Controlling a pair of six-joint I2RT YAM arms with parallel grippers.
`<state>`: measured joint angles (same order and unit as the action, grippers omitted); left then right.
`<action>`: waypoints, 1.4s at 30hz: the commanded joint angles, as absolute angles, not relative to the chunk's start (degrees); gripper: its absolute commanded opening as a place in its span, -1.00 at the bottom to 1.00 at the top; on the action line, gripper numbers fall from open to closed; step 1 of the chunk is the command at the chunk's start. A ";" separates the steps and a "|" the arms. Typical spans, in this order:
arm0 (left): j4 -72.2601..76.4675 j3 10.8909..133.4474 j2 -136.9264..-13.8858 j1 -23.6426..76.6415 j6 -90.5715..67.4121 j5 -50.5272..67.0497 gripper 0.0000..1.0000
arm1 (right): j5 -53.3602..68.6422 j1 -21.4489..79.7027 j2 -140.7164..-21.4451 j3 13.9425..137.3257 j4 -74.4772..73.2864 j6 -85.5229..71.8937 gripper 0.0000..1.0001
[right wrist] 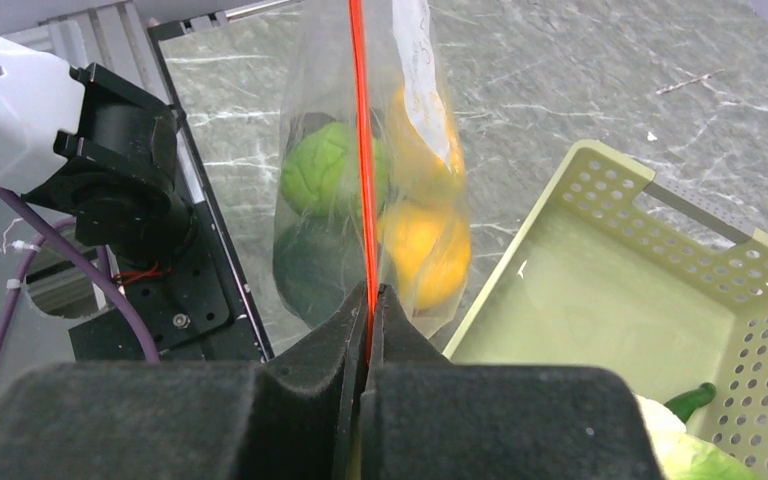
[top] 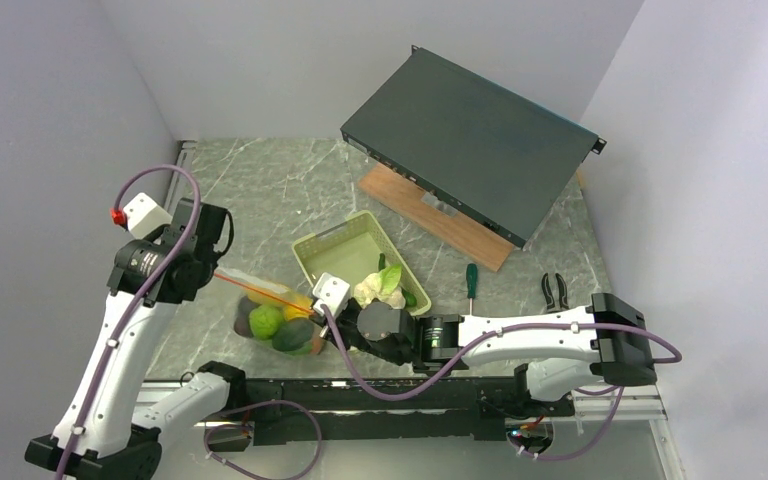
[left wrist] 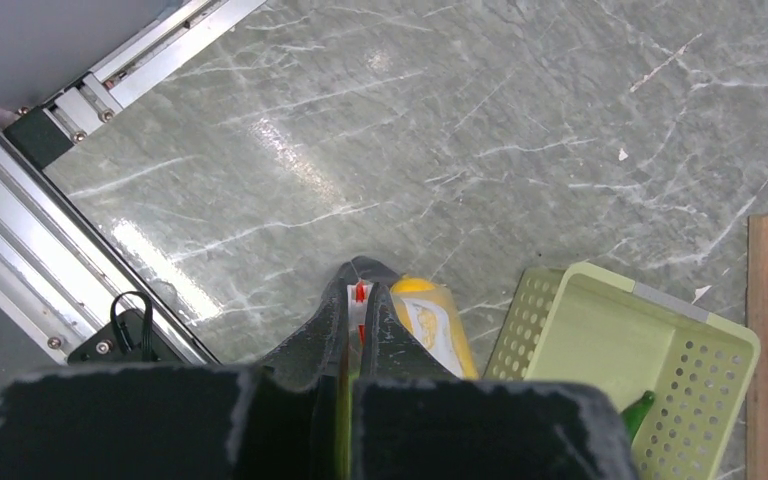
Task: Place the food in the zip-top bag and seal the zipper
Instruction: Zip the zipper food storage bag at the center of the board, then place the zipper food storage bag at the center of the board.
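The clear zip-top bag [top: 260,335] hangs stretched between both grippers, just above the table. Its red-orange zipper [top: 260,292] runs taut from my left gripper [top: 216,272] to my right gripper [top: 312,313]. Each gripper is shut on one end of that strip. In the right wrist view the zipper [right wrist: 360,150] leads away from the gripper [right wrist: 368,295]. Inside the bag [right wrist: 300,120] sit a green cabbage [right wrist: 318,165], an orange peach [right wrist: 422,245] and a dark piece [right wrist: 308,268]. In the left wrist view the gripper [left wrist: 361,292] pinches the strip beside the yellow corn [left wrist: 430,322]. A cauliflower [top: 380,285] lies in the basket.
A pale green basket [top: 345,245] stands right behind the bag, with a green cucumber [top: 409,297] in its corner. Behind it a black rack unit [top: 470,140] leans on a wooden board [top: 440,215]. A screwdriver [top: 471,285] and pliers [top: 555,290] lie to the right.
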<state>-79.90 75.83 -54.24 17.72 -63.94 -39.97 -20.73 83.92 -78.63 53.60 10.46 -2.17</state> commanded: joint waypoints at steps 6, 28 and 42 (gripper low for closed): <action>-74.49 79.07 -55.55 14.50 -57.07 -49.75 -1.00 | -20.78 82.82 -81.19 58.53 10.11 -2.40 -1.00; -72.78 67.78 -41.38 14.42 -71.80 -3.78 0.69 | -16.63 79.89 -83.63 61.75 11.19 -2.14 -1.00; -69.12 61.36 -42.79 14.42 -78.50 -1.68 -0.45 | -14.49 79.89 -81.85 61.26 9.61 -2.14 -1.00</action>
<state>-70.41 62.24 -45.21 14.63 -74.74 -1.28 -16.64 79.94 -84.31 60.16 9.34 -2.59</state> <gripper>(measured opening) 0.403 0.010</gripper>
